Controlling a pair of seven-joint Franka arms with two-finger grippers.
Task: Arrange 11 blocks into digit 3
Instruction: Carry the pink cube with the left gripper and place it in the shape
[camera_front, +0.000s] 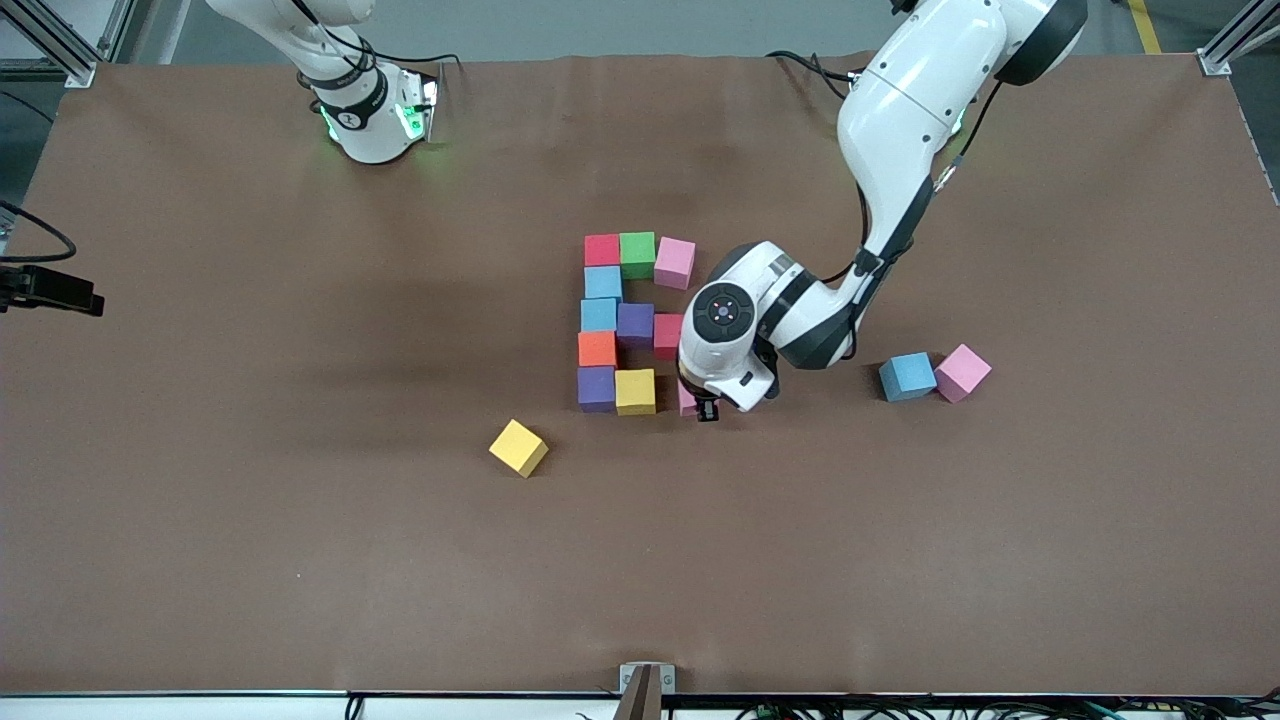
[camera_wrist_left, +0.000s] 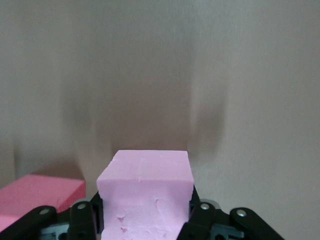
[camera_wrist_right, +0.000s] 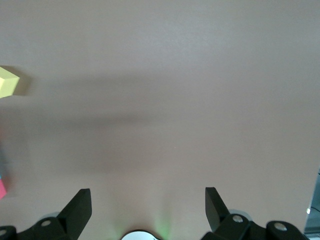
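A brown mat (camera_front: 250, 480) covers the table. The right arm is raised high; its right gripper (camera_wrist_right: 148, 210) hangs over bare mat with fingers spread wide, holding nothing.

A loose yellow block (camera_front: 518, 447) lies turned at an angle, nearer the front camera than the figure. The partial digit (camera_front: 625, 320) sits mid-table, its long axis running from the robots' bases toward the front camera. Its top row is red, green and pink; blue blocks descend the column toward the right arm's end; a purple and a red block form the middle bar; orange, purple and yellow close the lowest corner.

The left gripper (camera_wrist_left: 145, 220) is low at the digit's lowest row, fingers narrowed onto a pink block (camera_wrist_left: 144, 197), just beside the yellow one in that row.

Toward the left arm's end, a blue block (camera_front: 907, 377) and a pink cube (camera_front: 962, 372) lie touching.

No legible writing is seen.
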